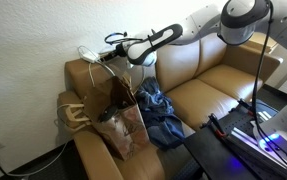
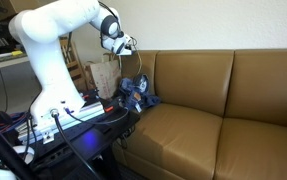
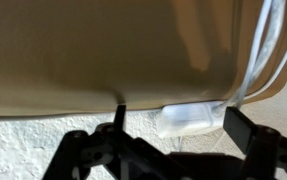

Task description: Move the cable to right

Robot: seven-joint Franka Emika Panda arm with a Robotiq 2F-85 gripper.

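Claw (image 3: 175, 125) is standing wide open, gripping nothing, the cable (image 3: 267, 50) is trailing beside it, its white plug block (image 3: 190, 121) is lying between the fingers, at the sofa (image 3: 93, 50) edge.

The arm (image 2: 53, 45) is made of glossy white, rounded links, with dark grey rings at the joints. Its wrist section (image 1: 155, 41) is mostly white. The end effector (image 3: 175, 128) is matte black, with angular linkage bars and two flat fingers (image 3: 235, 122).
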